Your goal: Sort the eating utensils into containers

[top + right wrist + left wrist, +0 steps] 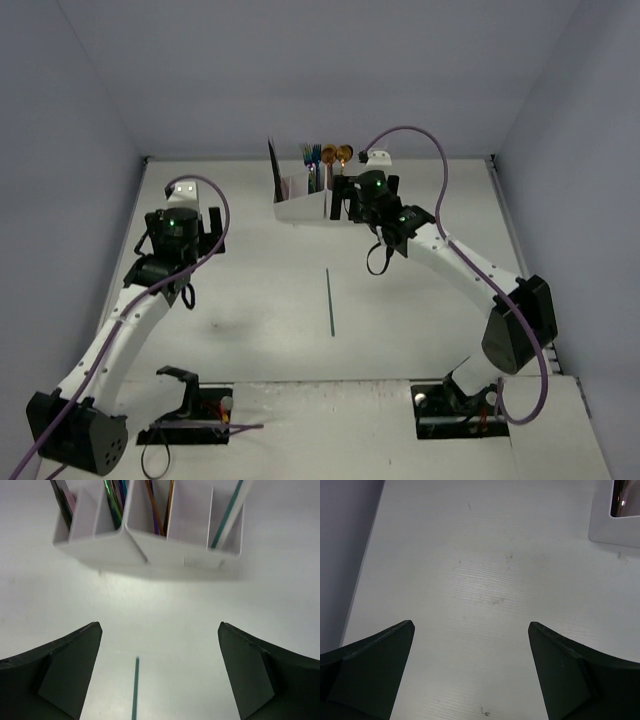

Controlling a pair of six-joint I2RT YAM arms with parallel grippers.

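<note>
We see both pairs of fingers spread wide and holding nothing
The right fingers (65, 675) hang just in front of the white box (150, 550), pulled wide apart. The box stands at the far side of the table. Forks (312, 154) and spoons (338, 153) stick up out of its slots. A leaning chopstick (227, 515), teal in color, rests in the slot at the right end of the box as the right wrist sees it. A second teal chopstick (330, 300) lies flat on the table, well apart from the box and closer to the arms. The left fingers (370, 670) are spread apart too, over bare table off to the left of the box. Only a corner of the box shows at the top right of the left wrist view
</note>
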